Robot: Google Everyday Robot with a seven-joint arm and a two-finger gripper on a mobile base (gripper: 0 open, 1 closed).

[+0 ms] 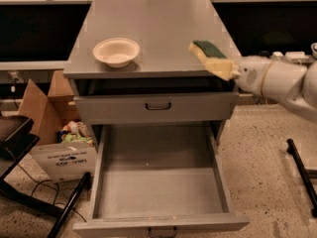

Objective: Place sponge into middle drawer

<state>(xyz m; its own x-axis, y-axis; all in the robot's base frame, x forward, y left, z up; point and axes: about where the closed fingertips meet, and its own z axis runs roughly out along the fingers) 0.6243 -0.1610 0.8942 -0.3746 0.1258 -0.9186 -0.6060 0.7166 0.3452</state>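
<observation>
The sponge (210,57), pale yellow with a dark green top layer, is held tilted in the air over the right front corner of the grey cabinet top (163,29). My gripper (230,72) comes in from the right on a white arm (280,81) and is shut on the sponge's right end. The middle drawer (158,192) is pulled wide open below, its broad grey floor bare, with a dark handle (162,230) on its front. The sponge is above and to the right of the drawer's back.
A round cream bowl (116,52) stands on the cabinet top at the left. A shallower grey drawer (157,106) with a black handle sits above the open one. A cardboard box (54,133) with clutter and black chair legs (29,202) are at the left; a black bar (302,175) lies on the floor at the right.
</observation>
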